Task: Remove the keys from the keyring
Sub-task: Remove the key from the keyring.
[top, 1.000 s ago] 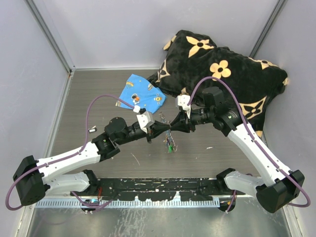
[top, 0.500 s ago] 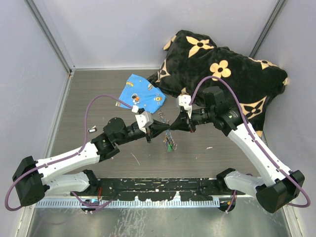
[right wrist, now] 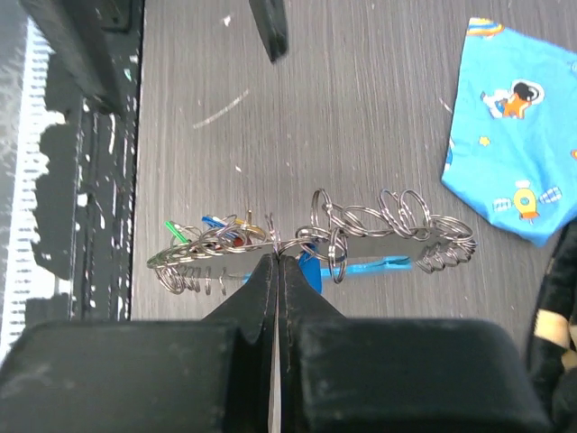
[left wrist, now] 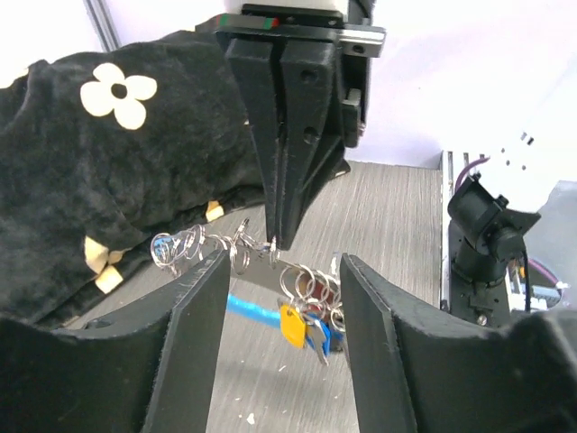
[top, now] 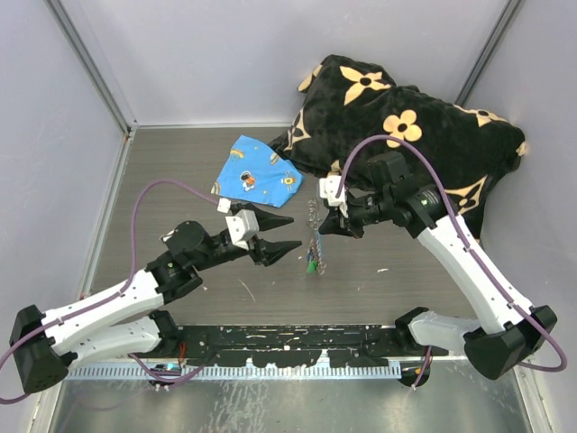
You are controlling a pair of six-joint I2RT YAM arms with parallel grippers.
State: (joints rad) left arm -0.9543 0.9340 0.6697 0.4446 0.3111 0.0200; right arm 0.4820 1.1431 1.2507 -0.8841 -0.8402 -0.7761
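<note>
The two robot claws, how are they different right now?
The left gripper is open; the right gripper is shut. The left gripper holds nothing, while the right gripper pinches the keyring near its middle. The left gripper sits apart from the keyring; the right gripper touches it. Both are black, two-fingered, and point toward each other.

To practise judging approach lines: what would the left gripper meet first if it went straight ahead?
Probably the keyring, pinched by the right gripper, straight ahead of the open left gripper; depth is uncertain.
</note>
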